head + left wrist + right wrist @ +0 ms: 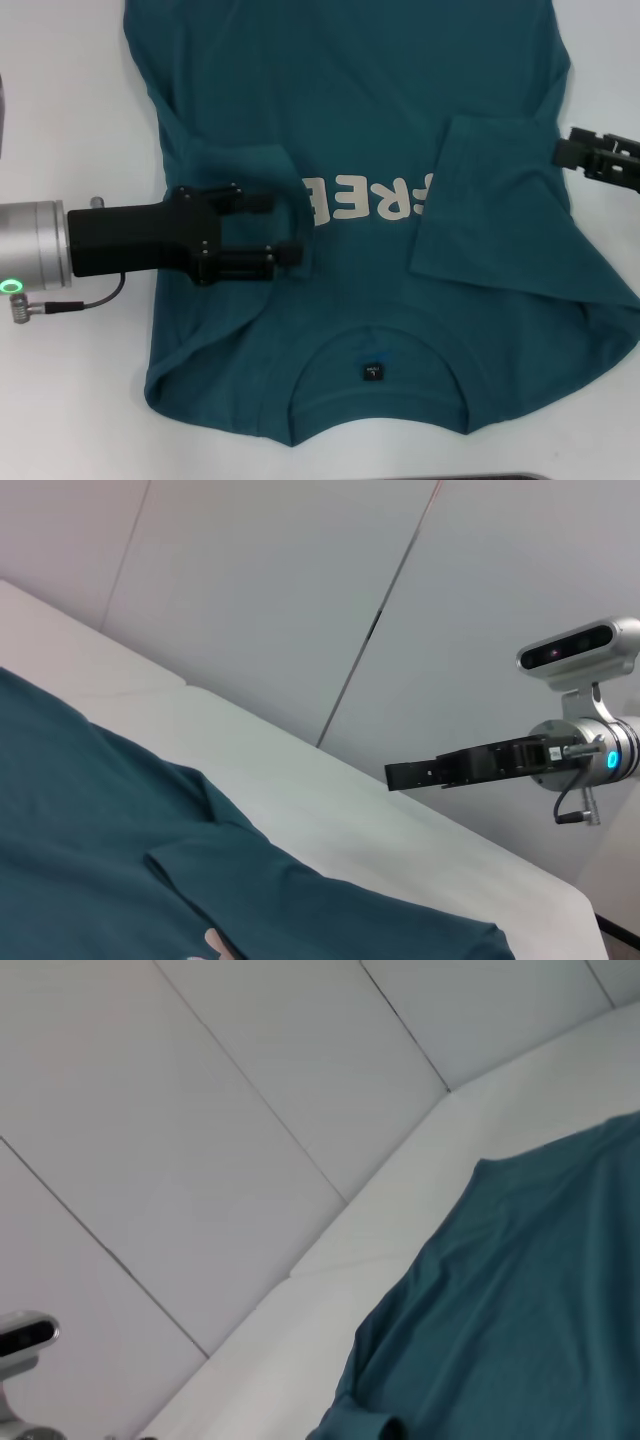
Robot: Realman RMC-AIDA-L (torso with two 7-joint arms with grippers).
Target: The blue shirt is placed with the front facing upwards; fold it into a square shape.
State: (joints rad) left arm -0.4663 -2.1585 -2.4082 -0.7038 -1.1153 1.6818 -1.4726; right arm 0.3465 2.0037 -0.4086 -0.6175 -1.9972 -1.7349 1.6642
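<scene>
The blue shirt lies flat on the white table, collar and black neck label nearest me, cream letters facing up. Both sleeves are folded inward onto the chest: the left one and the right one. My left gripper hovers open over the folded left sleeve, with cloth showing between its fingers and nothing held. Beside the shirt's right edge sits my right gripper, level with the right sleeve. The left wrist view shows shirt cloth and the right gripper farther off.
White table surface surrounds the shirt on the left and right. A grey panelled wall stands behind the table. The right wrist view shows the shirt's far part and, at its edge, the left arm's camera.
</scene>
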